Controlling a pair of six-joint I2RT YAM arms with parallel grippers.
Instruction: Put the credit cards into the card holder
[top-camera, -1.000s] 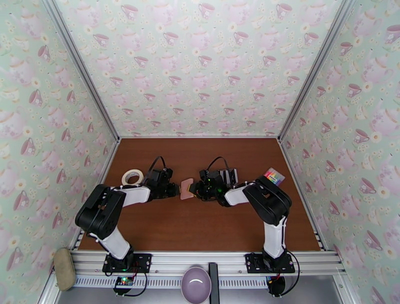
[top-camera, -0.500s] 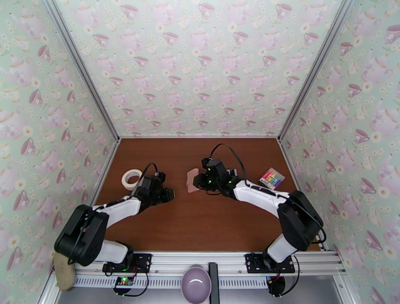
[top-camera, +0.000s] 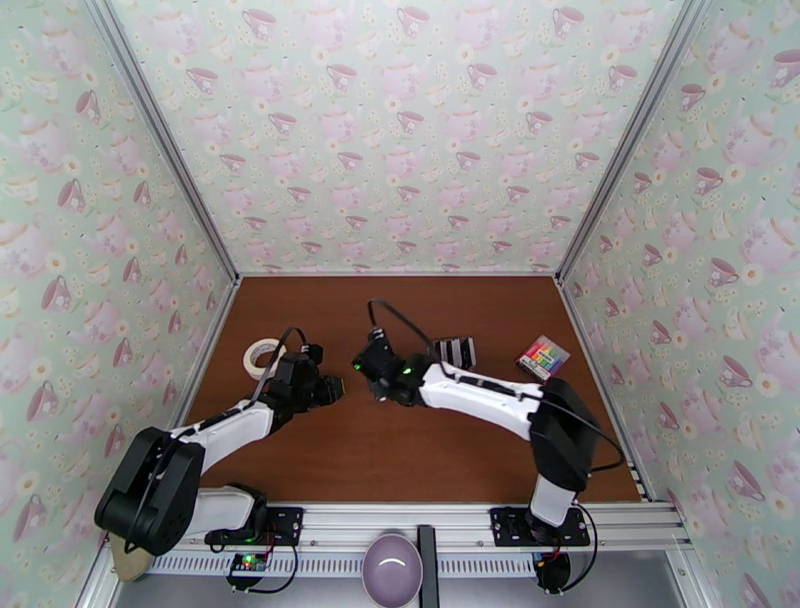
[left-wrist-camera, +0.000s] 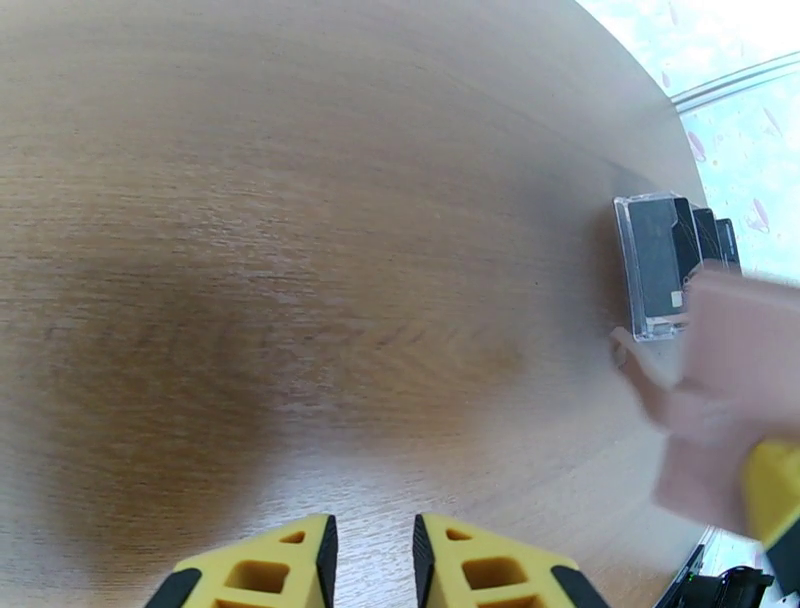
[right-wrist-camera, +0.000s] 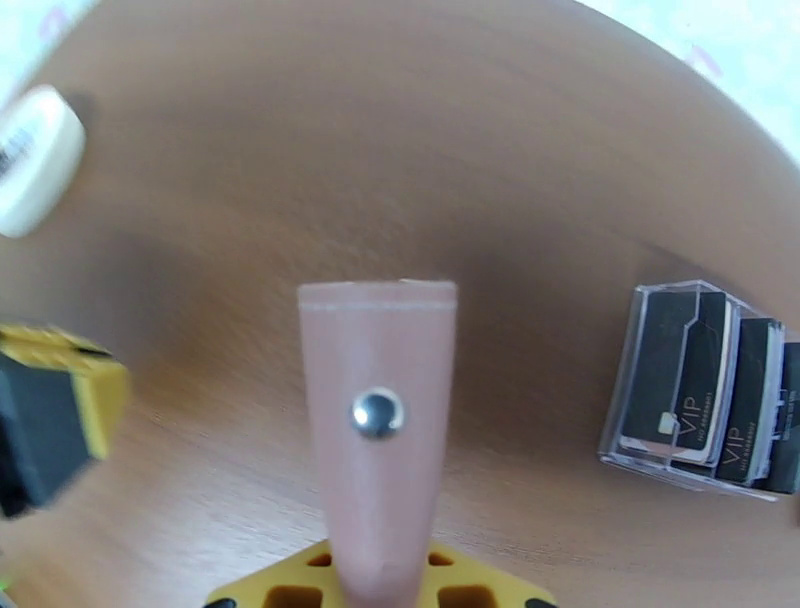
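the only writing i could read was "vip", printed in pale letters on the dark cards (right-wrist-camera: 700, 380), which stood upright in a row in a clear stand (right-wrist-camera: 617, 420) on the table (top-camera: 400, 450); none of them was in the holder. the pink holder (right-wrist-camera: 378, 400) showed no lettering, only a round metal snap on its tab. the right gripper (right-wrist-camera: 380, 585) pinched the holder's near end, holding it out over the wood, left of the stand and well apart from it. the left gripper (left-wrist-camera: 372, 560) hung just beside it, its yellow fingers (left-wrist-camera: 270, 565) a little apart with nothing between them. a second before, the right arm had been folded back over the stand; now it reached out long to the left, the stand was uncovered from above, and the holder had gone leftward with it. the left arm had also stretched lower. the tape (top-camera: 262, 354) and the rainbow block (top-camera: 543, 356) lay where they had been.
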